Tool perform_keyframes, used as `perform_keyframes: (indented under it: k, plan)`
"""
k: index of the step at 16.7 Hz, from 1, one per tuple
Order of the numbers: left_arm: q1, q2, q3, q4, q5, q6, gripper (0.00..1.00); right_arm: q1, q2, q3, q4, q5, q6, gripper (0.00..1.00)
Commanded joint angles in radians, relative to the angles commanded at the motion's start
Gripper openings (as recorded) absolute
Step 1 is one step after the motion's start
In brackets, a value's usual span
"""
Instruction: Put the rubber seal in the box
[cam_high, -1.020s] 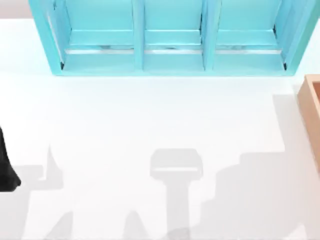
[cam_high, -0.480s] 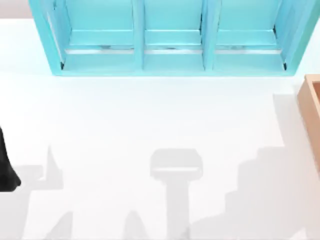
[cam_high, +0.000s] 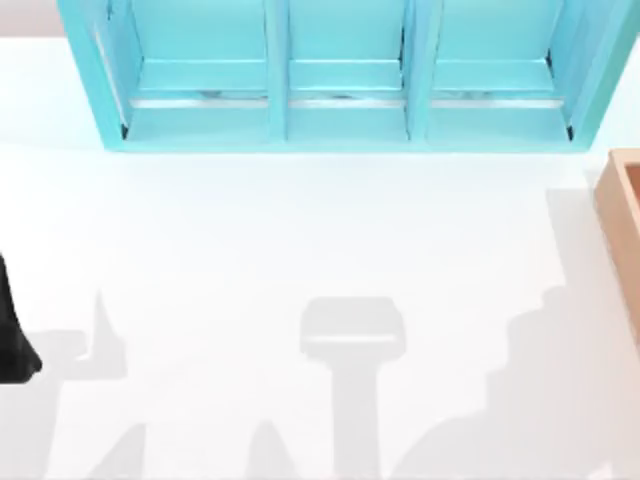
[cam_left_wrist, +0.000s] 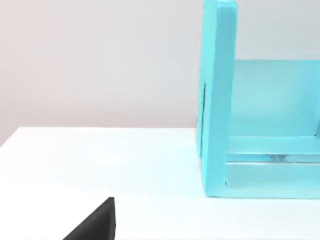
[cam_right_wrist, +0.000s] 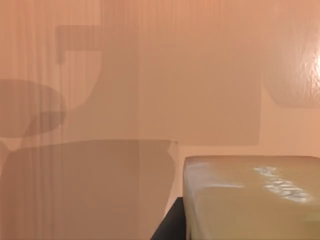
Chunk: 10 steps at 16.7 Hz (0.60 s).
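The rubber seal (cam_right_wrist: 250, 200), a tan block with a whitish mottled mark, sits close up in the right wrist view. My right gripper (cam_right_wrist: 250, 235) is shut on it, with one dark finger (cam_right_wrist: 170, 226) against its side. Behind the seal spreads the plain orange-tan surface of the box (cam_right_wrist: 150, 75), crossed by shadows. In the top view the box (cam_high: 622, 230) shows partly at the table's right edge. My left arm (cam_high: 12, 340) is parked at the left edge, and a black part of its gripper (cam_left_wrist: 95, 224) shows in the left wrist view.
A big turquoise three-bay shelf unit (cam_high: 340, 110) stands along the back of the white table (cam_high: 300, 230); its end wall (cam_left_wrist: 217, 100) rises beside the left arm. Grey arm shadows (cam_high: 350, 340) lie on the front of the table.
The right arm's shadow on the table has slid to the right, toward the box. The left arm has stayed still.
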<state>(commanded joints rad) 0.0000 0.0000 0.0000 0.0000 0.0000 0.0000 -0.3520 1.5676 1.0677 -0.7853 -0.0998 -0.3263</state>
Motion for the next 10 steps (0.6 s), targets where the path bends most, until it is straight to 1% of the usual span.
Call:
perform_keyframes:
  k: [1, 10]
  plan:
    - [0.000, 0.000, 0.000, 0.000, 0.000, 0.000, 1.00, 0.000, 0.000, 0.000, 0.000, 0.000, 0.000, 0.00]
    - [0.000, 0.000, 0.000, 0.000, 0.000, 0.000, 1.00, 0.000, 0.000, 0.000, 0.000, 0.000, 0.000, 0.68]
